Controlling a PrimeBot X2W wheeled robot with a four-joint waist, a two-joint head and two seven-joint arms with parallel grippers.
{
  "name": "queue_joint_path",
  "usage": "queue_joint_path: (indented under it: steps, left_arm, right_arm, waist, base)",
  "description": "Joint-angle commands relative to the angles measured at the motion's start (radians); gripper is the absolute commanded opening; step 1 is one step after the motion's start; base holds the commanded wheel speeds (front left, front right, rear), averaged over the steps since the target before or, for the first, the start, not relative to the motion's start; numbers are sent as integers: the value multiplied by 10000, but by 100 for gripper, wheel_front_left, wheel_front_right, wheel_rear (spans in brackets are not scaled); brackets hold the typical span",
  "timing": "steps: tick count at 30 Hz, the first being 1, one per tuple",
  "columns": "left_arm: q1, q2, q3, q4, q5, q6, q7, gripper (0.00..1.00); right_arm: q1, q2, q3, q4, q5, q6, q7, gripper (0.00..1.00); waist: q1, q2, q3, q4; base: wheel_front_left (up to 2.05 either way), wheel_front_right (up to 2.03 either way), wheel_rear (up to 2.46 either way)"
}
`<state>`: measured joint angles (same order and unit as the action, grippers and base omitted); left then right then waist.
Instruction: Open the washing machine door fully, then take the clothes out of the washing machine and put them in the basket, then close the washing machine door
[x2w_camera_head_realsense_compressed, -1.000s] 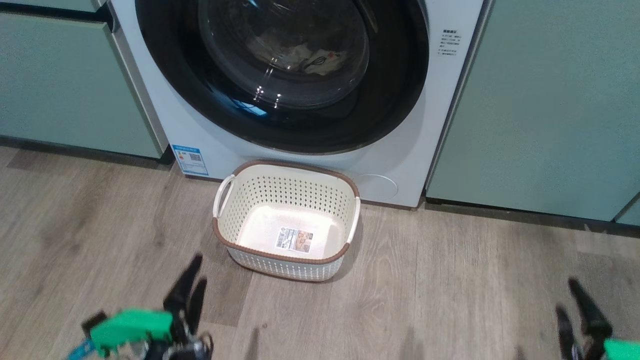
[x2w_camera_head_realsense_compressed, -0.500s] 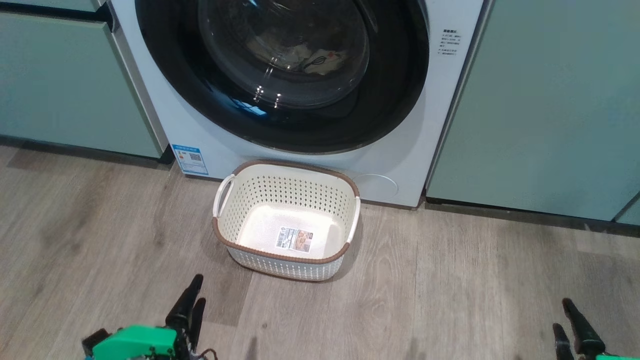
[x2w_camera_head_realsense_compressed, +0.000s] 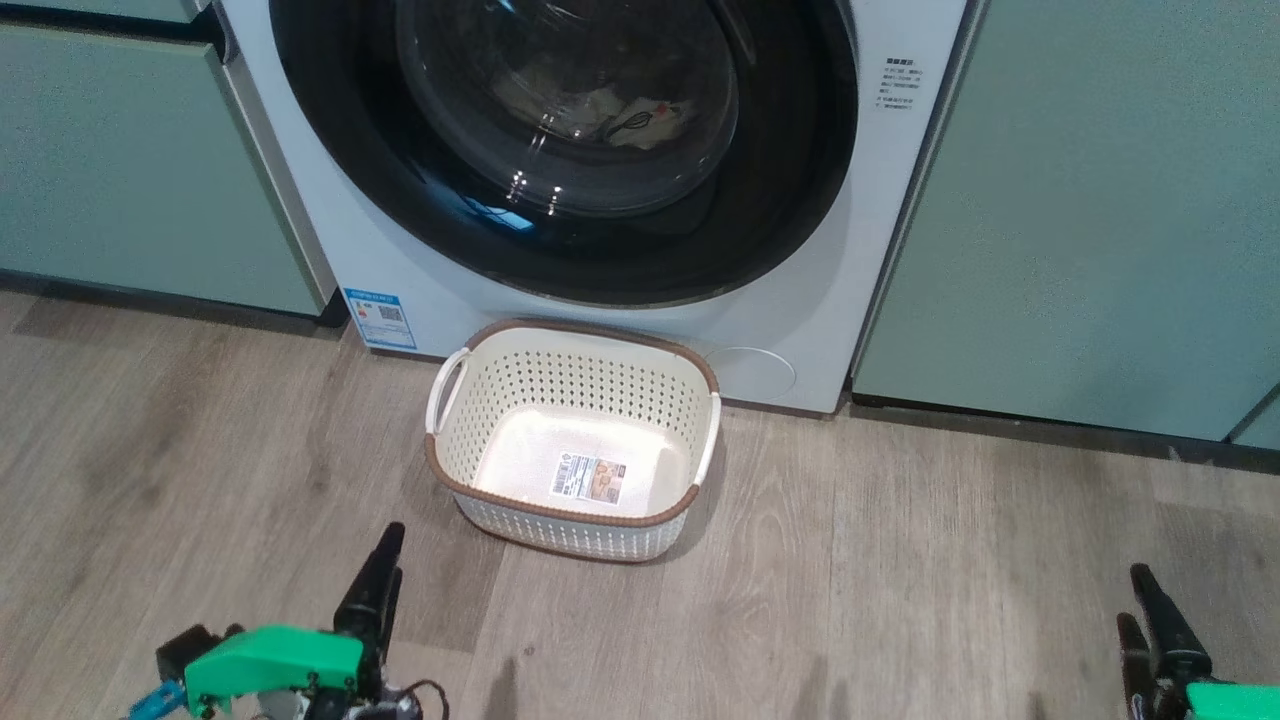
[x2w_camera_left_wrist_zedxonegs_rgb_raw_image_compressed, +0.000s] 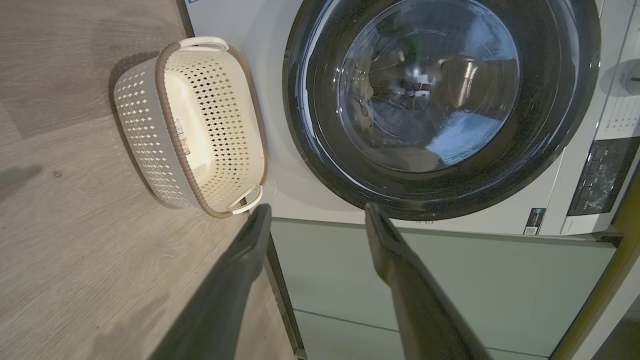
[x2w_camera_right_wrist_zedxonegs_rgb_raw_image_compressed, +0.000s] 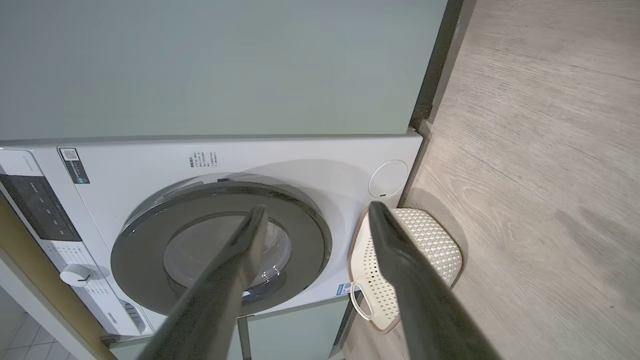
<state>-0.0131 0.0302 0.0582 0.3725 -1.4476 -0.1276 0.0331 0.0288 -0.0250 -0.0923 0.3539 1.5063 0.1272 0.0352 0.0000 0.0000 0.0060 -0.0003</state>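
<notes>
The washing machine fills the top of the head view, and its door stands slightly ajar. Through the glass window a cream bundle of the clothes with thin dark lines shows inside the drum. On the floor just before the machine stands the basket, holding nothing but the sticker on its floor. My left gripper hangs open at the lower left, short of the basket. Open too, my right gripper sits at the lower right, far from the door. The left wrist view shows the door and the basket.
Pale green cabinet panels flank the machine on the left and the right. A small blue label sits low on the machine's front. Wood-look floor spreads between me and the basket.
Both grippers dipped toward the bottom edge of the head view, then rose a little; they now sit slightly lower than a second ago. Door, basket and clothes have not moved.
</notes>
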Motion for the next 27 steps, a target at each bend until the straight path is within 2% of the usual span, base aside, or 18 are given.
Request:
queue_joint_path:
  steps: [1, 15, 27]
  left_arm:
    - [-627, 93, 111, -375, 244, -18, -129, 100]
    - [-852, 107, 161, -732, 1595, 109, -511, 100]
    - [-1009, 121, 51, -1170, 3433, 357, -865, 100]
  right_arm:
    - [-569, -65, 58, -435, -215, 8, -144, 100]
    - [-756, -90, 226, -981, -1582, 12, -527, 100]
    - [-929, -114, 456, -1258, -3429, 15, -881, 100]
  waist:
    - [0, 0, -2, 3]
    - [0, 0, 6, 3]
    - [0, 0, 4, 17]
  base:
    - [0, 0, 0]
    - [0, 0, 0]
    - [0, 0, 0]
